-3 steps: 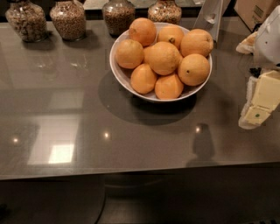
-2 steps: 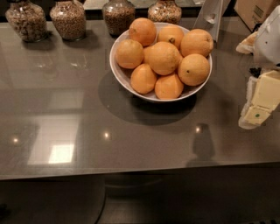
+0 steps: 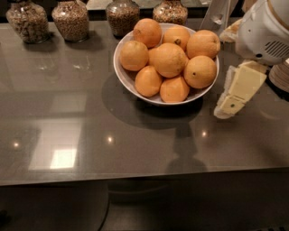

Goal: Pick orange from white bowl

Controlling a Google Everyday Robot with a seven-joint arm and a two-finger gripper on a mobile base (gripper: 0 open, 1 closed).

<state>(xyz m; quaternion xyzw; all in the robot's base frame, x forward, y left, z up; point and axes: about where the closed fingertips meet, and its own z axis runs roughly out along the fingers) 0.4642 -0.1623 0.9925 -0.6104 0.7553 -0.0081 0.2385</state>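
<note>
The white bowl [image 3: 125, 83] stands on the dark table, right of centre toward the back, piled with several oranges. The orange [image 3: 169, 59], the largest and slightly oval, lies in the middle of the pile on top. A smaller orange with a dark speck [image 3: 200, 71] lies to its right. My gripper [image 3: 226, 108], cream-coloured under a white arm housing [image 3: 264, 31], hangs at the right, just outside the bowl's right rim, well above rim height. It holds nothing that I can see.
Several glass jars of grains [image 3: 70, 19] stand in a row along the table's back edge, left of and behind the bowl. The glossy grey table [image 3: 90, 135] has its front edge near the bottom of the view. A white upright [image 3: 216, 13] rises behind the bowl.
My gripper has moved left, from the far right toward the bowl's right rim. The bowl and oranges have not moved.
</note>
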